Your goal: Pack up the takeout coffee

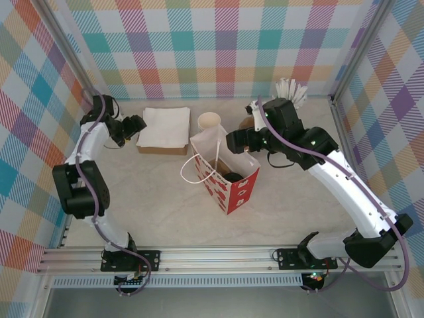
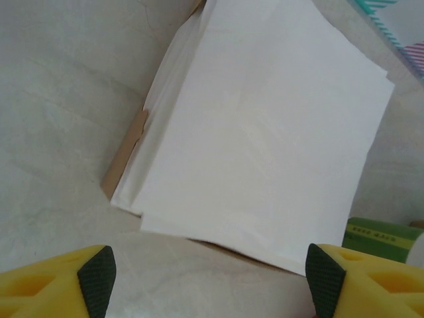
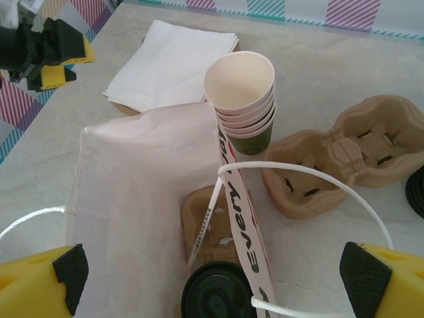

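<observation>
The takeout coffee stands inside the red-and-white paper bag (image 1: 228, 189). Its round black lid (image 3: 217, 295) shows at the bag's bottom, and its cup body is hidden. It sits on a brown pulp carrier (image 3: 202, 222) in the bag, with a white stick (image 3: 207, 218) leaning beside it. My right gripper (image 3: 217, 278) hangs open over the bag's mouth (image 1: 233, 141), its fingers well apart and touching nothing. My left gripper (image 2: 212, 281) is open well above the table, at the near edge of a stack of white napkins (image 2: 265, 126), with nothing between its fingers (image 1: 136, 124).
A stack of green cups (image 3: 242, 99) stands just behind the bag. More pulp carriers (image 3: 344, 156) lie right of it. A pale cup of white sticks (image 1: 291, 93) is at the back right. The bag's white cord handles (image 3: 311, 173) loop out at both sides.
</observation>
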Controlling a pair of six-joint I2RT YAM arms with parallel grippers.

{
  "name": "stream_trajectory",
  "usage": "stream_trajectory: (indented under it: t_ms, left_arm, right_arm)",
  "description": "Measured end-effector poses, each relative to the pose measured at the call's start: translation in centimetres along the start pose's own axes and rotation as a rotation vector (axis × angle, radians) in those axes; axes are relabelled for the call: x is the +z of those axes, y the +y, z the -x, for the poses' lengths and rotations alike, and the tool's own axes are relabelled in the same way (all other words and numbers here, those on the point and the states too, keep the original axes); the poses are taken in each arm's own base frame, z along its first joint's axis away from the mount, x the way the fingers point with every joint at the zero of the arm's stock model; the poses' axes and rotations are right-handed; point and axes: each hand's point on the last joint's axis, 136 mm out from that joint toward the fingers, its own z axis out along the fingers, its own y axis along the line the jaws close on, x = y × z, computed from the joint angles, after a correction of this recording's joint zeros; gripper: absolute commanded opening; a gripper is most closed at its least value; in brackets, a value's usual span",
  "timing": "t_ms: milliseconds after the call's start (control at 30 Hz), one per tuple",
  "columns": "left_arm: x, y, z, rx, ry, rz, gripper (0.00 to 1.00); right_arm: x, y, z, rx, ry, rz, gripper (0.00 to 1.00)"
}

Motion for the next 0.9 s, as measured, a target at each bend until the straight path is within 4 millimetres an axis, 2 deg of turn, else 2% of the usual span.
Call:
stream_trajectory:
  t_ms: [267,600,900]
  left_arm:
    - [4.3,-0.4,1.8,0.066,0.063,-0.002,0.69]
    - [6.2,-0.9,2.7,0.118,0.099,0.019,0.65]
    - [7.4,-0.6,1.4,0.130,0.153,0.035,0.60]
  right_arm:
    - [-0.1,-0.1,-0.2,0.011,0.002,0.004,0.99]
    - [-0.1,0.1,-0.3,0.019,0.006,0.016,1.00]
    - [-0.1,0.1,-0.3,0.030,0.006,0.016,1.00]
